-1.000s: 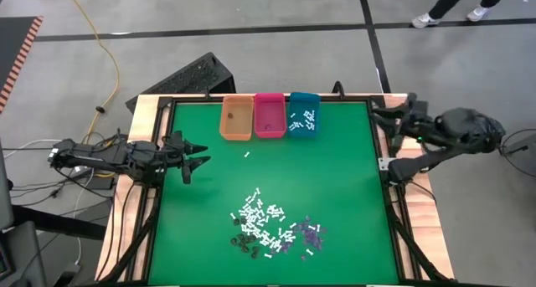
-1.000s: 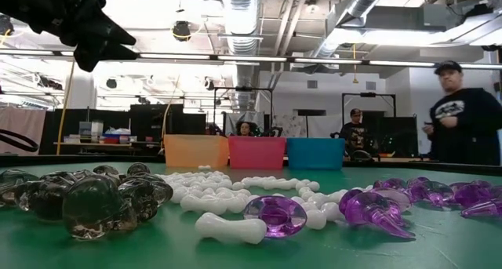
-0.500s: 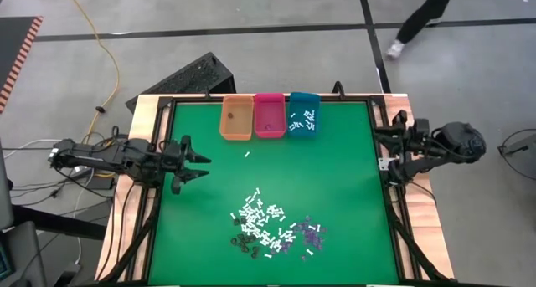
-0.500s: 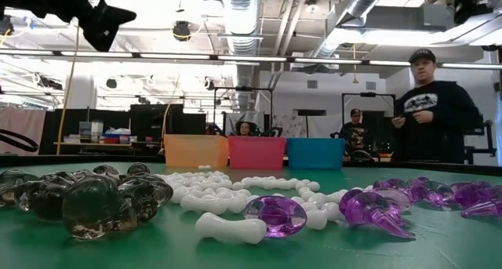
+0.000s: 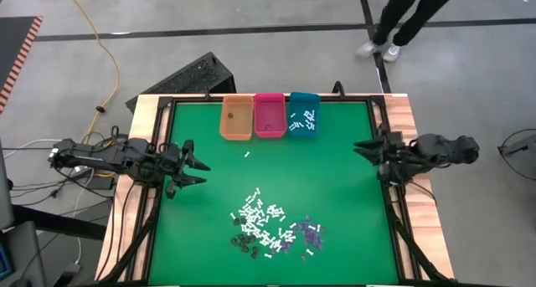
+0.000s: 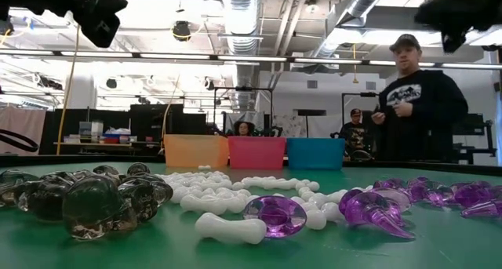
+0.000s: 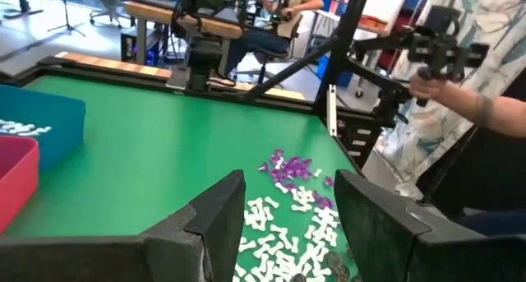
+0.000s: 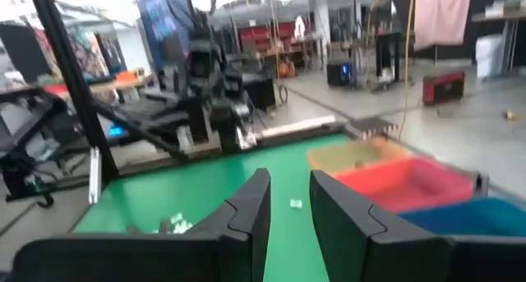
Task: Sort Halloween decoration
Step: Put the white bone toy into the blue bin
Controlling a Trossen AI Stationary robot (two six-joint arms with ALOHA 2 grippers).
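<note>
- Your left tool (image 5: 194, 163) hangs over the left edge of the green counter (image 5: 335, 178), its fingers spread apart with nothing between them.
- Your right tool (image 5: 366, 150) sits over the right edge of the counter, fingers a narrow gap apart and empty, as its own wrist view shows.
- The decoration pieces (image 5: 272, 224) lie heaped on the near middle of the counter, well apart from both tools: white sticks (image 5: 255, 212) in the centre, purple bits (image 5: 311, 232) to the right, dark bits (image 5: 244, 241) at the left near edge.
- One stray white stick (image 5: 247, 155) lies alone between the heap and the bins.
- At the far edge stand three bins side by side: orange (image 5: 236, 119), pink (image 5: 270, 115) and teal (image 5: 303, 114). The teal one holds white sticks.
- A person (image 6: 416, 104) in dark clothes stands beyond the counter on the right.
</note>
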